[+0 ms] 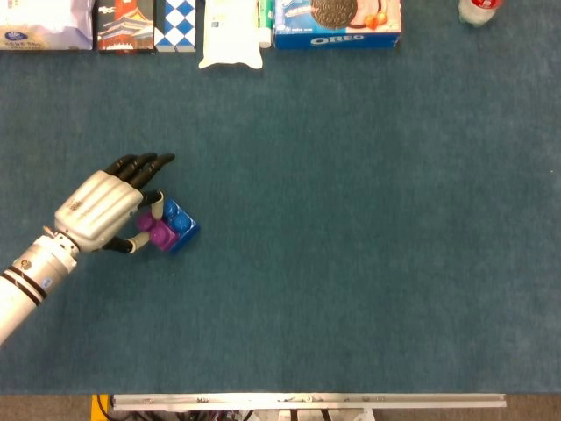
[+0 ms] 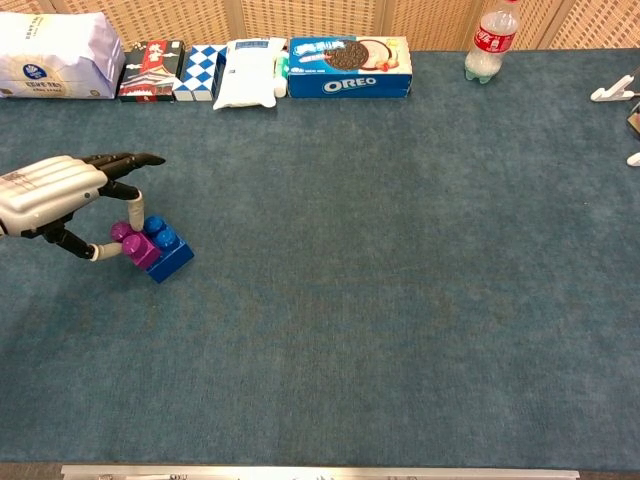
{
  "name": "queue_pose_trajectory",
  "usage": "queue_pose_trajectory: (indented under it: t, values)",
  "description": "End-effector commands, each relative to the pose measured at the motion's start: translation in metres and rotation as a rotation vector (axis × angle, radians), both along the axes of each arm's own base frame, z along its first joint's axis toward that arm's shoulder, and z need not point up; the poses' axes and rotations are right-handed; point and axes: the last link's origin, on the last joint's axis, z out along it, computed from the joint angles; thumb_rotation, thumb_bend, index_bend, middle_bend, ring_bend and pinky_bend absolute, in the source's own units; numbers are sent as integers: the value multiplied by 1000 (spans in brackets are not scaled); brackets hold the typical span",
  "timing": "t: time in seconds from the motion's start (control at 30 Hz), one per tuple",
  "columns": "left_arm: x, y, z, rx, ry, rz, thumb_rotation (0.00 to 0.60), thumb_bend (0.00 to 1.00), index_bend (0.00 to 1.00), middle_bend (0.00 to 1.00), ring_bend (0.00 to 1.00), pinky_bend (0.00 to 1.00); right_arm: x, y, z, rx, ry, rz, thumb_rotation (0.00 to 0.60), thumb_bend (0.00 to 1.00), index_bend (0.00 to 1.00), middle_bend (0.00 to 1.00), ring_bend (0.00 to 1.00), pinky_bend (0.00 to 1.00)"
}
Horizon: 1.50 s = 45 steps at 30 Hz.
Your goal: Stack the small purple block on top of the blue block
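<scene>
My left hand point(image 1: 96, 210) point(image 2: 50, 195) pinches the small purple block point(image 1: 155, 231) point(image 2: 135, 245) between its thumb and one finger, while its other fingers point out straight above it. The purple block sits against the left part of the blue block point(image 1: 181, 226) point(image 2: 170, 252), at about the height of the blue studs. The blue block lies on the teal table cloth at the left. Whether the purple block is seated on the studs or just touching them cannot be told. My right hand shows in neither view.
Along the far edge stand a white bag point(image 2: 55, 55), two small boxes, a white pouch point(image 2: 248, 72), an Oreo box point(image 2: 348, 53) and a bottle point(image 2: 485, 45). The table's metal front edge point(image 1: 307, 401) runs along the bottom. White objects point(image 2: 612, 94) lie at the far right.
</scene>
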Motion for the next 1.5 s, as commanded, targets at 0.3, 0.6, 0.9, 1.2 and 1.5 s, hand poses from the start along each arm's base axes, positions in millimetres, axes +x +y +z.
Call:
queue_pose_trajectory:
  t: [0.3, 0.6, 0.9, 1.2, 1.5]
  values:
    - [3, -3, -5, 18, 56, -66, 600, 285, 480, 0, 0, 103, 0, 0, 0, 0, 0, 1, 600, 550, 370, 324, 208, 156]
    - [9, 1, -7, 12, 112, -74, 600, 284, 495, 0, 0, 104, 0, 0, 1, -2, -2, 1, 600, 550, 370, 324, 208, 156]
    - [12, 2, -10, 3, 162, -66, 600, 285, 509, 0, 0, 104, -1, 1, 2, -6, -5, 2, 600, 550, 370, 324, 208, 156]
    - [16, -2, -2, 29, 185, -62, 600, 285, 283, 0, 0, 108, 0, 2, 2, -6, -5, 4, 600, 550, 370, 324, 208, 156]
    - [22, -11, 18, 77, 203, -22, 600, 285, 101, 0, 0, 115, 0, 2, 1, -2, -2, 4, 600, 550, 370, 324, 208, 156]
